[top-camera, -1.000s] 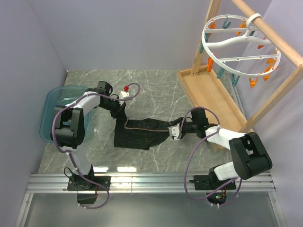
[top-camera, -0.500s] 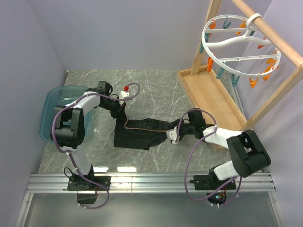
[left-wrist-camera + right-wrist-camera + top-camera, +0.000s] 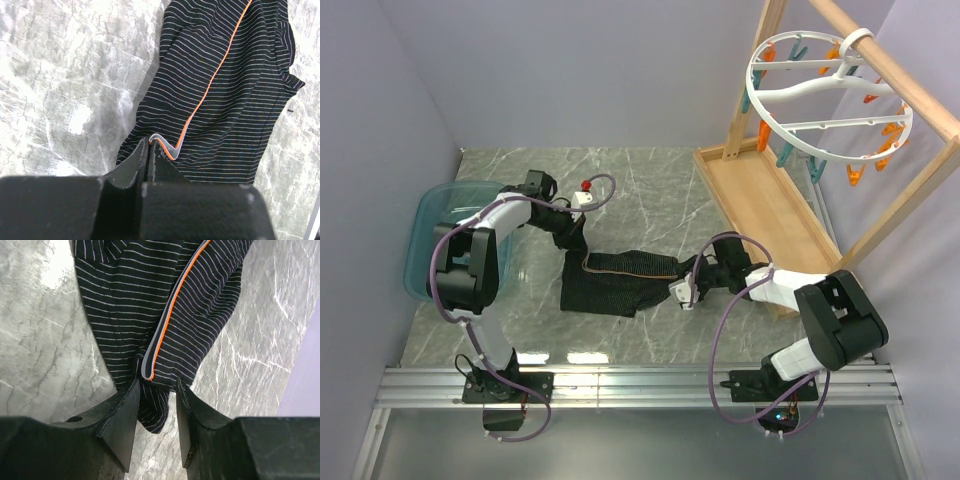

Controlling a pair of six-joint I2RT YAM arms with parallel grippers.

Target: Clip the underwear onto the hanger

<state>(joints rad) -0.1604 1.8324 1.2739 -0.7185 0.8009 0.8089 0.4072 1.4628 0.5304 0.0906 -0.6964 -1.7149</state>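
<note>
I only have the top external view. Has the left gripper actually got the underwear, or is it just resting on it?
Observer: It has it. The left wrist view shows the left gripper shut on the underwear, pinching the orange-trimmed waistband edge.
Operator: And the right one, has it closed?
Observer: No. In the right wrist view the right gripper is open, and the same waistband edge sits in the gap between its jaws, not yet pinched.

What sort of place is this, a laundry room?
Likely a staged test booth, not a home: plain lavender walls boxing in a marble-patterned table, a clip hanger on a wooden rack, underwear laid out.
</note>
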